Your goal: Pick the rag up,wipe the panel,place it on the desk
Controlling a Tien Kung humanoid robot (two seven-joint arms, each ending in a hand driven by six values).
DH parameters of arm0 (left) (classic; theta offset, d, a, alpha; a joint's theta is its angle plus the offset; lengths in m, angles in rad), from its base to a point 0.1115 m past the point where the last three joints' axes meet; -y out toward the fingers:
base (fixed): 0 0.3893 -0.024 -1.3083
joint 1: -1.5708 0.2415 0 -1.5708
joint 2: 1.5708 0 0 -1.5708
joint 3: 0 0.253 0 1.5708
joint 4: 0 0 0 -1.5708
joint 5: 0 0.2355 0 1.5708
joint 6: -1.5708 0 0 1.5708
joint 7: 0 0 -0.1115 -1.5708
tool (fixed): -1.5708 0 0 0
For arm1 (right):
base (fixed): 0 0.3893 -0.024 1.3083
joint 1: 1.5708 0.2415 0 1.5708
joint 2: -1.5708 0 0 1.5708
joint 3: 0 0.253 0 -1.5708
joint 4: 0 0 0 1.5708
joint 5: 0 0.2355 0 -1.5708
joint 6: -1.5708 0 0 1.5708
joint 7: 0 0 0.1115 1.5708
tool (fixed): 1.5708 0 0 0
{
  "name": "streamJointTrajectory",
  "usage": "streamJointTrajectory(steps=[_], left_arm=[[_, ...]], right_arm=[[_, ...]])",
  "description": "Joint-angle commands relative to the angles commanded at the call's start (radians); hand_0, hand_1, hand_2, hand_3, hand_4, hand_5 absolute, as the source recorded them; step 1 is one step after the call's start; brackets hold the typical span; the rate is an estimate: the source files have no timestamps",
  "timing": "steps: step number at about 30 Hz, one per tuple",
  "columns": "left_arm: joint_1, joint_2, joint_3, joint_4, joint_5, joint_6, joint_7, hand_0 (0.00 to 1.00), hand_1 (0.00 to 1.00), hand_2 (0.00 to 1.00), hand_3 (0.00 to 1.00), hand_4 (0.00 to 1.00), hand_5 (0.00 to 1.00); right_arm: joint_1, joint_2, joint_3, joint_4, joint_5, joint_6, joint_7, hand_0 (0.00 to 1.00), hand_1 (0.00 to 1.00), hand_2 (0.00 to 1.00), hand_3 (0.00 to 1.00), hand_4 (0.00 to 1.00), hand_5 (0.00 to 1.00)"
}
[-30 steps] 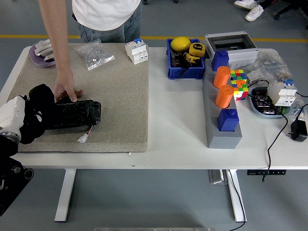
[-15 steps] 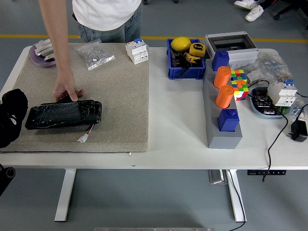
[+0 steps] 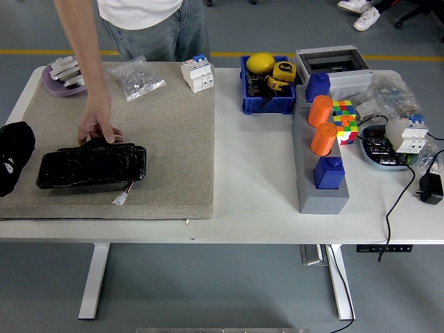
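We see a glossy black panel (image 3: 91, 167) on a beige, speckled mat (image 3: 159, 139), with red and white wires at its lower edge. At the left edge sits a black shape (image 3: 14, 157) with a small white mark, possibly the rag. The table (image 3: 257, 201) is white. A blue bin (image 3: 267, 104) holds a yellow object (image 3: 259, 64). On the grey tray (image 3: 320, 201) stand two orange cylinders (image 3: 320, 111) and two blue blocks (image 3: 328, 172). Beside it lies a multicoloured cube (image 3: 343, 114).

panel (image 3: 91, 166): glossy black, perhaps plastic-wrapped; mat (image 3: 159, 139): rough matt; rag (image 3: 14, 156): cloth
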Motion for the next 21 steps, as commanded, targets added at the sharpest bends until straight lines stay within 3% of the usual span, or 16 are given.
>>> streamJointTrajectory(steps=[2,3,8,9,14,16,20,21], left_arm=[[-0.008,0.005,0.018,0.022,-0.028,-0.024,-0.040,0.340,0.390,0.539,0.528,0.340,0.002],[-0.010,0.006,0.022,0.025,-0.034,-0.033,-0.049,0.424,0.527,0.572,0.535,0.380,0.002],[-0.017,0.004,0.033,0.037,-0.041,-0.056,-0.080,0.424,0.527,0.572,0.535,0.380,0.002],[-0.017,0.004,0.031,0.033,-0.039,-0.058,-0.077,0.485,0.652,0.621,0.549,0.474,0.002],[-0.030,0.010,0.033,0.033,-0.027,-0.052,-0.057,0.485,0.652,0.621,0.549,0.474,0.002],[-0.032,0.013,0.034,0.035,-0.028,-0.053,-0.055,0.493,0.702,0.649,0.562,0.529,0.002],[-0.036,0.017,0.037,0.037,-0.022,-0.078,-0.036,0.493,0.702,0.649,0.562,0.529,0.002],[-0.037,0.018,0.040,0.038,-0.021,-0.086,-0.033,0.593,0.776,0.784,0.646,0.714,0.002]], right_arm=[[0.002,0.000,0.002,0.001,-0.002,-0.001,0.000,0.802,0.698,0.707,0.678,0.998,0.734],[0.002,0.000,0.003,0.001,-0.003,-0.001,0.000,0.802,0.698,0.707,0.678,0.998,0.734],[0.004,0.002,0.009,0.005,-0.009,-0.002,0.000,0.802,0.698,0.707,0.678,0.998,0.734],[0.004,0.002,0.008,0.006,-0.011,-0.002,-0.001,0.803,0.698,0.707,0.679,0.998,0.735],[0.007,0.002,0.014,0.009,-0.015,-0.003,0.000,0.803,0.698,0.707,0.679,0.998,0.735],[0.008,0.002,0.015,0.010,-0.016,-0.004,0.000,0.803,0.696,0.707,0.679,0.998,0.733],[0.008,0.003,0.020,0.011,-0.019,-0.005,0.000,0.803,0.696,0.707,0.679,0.998,0.733],[0.008,0.003,0.020,0.011,-0.019,-0.005,0.000,0.802,0.694,0.707,0.679,0.998,0.733]])
